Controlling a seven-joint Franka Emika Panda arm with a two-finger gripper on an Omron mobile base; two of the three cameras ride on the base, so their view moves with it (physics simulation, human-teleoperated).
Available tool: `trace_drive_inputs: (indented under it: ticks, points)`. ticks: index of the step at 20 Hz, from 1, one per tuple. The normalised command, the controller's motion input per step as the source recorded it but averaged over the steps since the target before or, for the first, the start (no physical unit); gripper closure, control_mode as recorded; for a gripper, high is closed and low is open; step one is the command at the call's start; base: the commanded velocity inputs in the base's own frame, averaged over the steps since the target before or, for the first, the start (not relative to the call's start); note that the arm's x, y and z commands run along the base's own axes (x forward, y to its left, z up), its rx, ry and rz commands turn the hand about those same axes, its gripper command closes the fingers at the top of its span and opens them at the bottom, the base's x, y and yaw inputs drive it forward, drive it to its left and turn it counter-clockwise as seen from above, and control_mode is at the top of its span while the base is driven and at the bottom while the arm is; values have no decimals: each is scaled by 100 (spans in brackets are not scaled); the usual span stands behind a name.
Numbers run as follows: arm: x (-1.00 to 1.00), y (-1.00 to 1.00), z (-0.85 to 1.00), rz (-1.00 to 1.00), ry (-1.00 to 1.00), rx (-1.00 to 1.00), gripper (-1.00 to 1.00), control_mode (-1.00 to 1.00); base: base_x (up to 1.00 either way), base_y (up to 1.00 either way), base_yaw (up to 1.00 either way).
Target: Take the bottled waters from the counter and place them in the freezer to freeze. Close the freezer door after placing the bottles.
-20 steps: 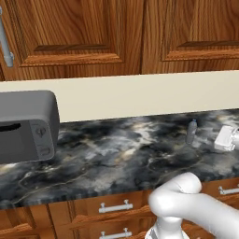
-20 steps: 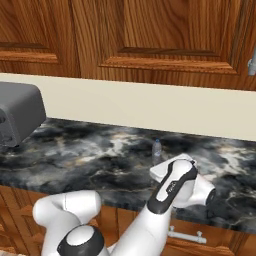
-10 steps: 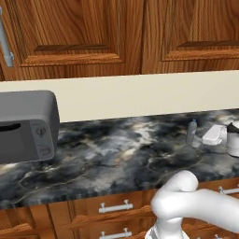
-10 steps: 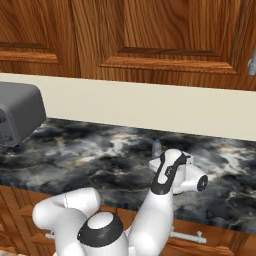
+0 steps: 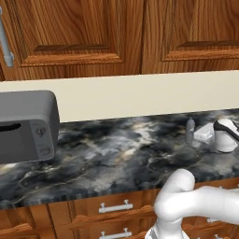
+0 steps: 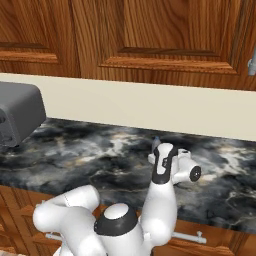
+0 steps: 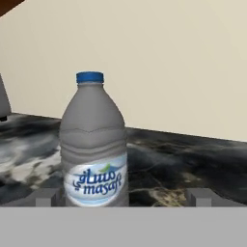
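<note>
Over the last second the white arm has swung forward and inward across the black marble table (image 5: 116, 149) with its white and grey veining. The hand (image 5: 205, 134) has travelled from the right-hand edge of the left base view to a spot just beside the small whitish plastic water bottle with a blue cap (image 5: 190, 130). The bottle itself has been nudged slightly; its base is about where it was, well to the right of the dark grey toaster (image 5: 25, 125) and near the cream backsplash.

In the hand view the bottle (image 7: 94, 144) now looms close, left of centre, with the two grey fingertips (image 7: 45, 197) low at either side of the frame. The jaws stand fully apart and grasp nothing; the bottle sits just inside the left finger rather than centred between the two. In the right base view the arm's wrist (image 6: 162, 165) covers most of the bottle, so only a trace of its top shows beside it.

This reads as the end of the approach: the first pickup appears ready to begin, though a small sideways correction would likely centre the bottle better. No bottle has been lifted yet, and the freezer steps lie ahead.

The bottle is tipped slightly away from the hand, its long axis just off vertical, with its blue-and-white label facing the hand.
</note>
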Motion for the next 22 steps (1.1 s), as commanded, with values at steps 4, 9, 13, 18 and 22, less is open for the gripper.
trace_drive_inputs:
  ticks: [4, 9, 13, 18, 22]
  points:
    - [0, 4, -4, 0, -1, 0, -100, -100, 0, 0, 0]
    - [-8, 3, 0, 3, -1, 0, -100, -100, 0, 0, 0]
    - [-10, 2, -2, 3, 0, 0, -100, -100, 0, 0, 0]
    - [-20, 5, -1, 2, -2, 0, -100, -100, 0, 0, 0]
    - [-3, 1, 0, 1, -9, 0, -100, -100, 0, 0, 0]
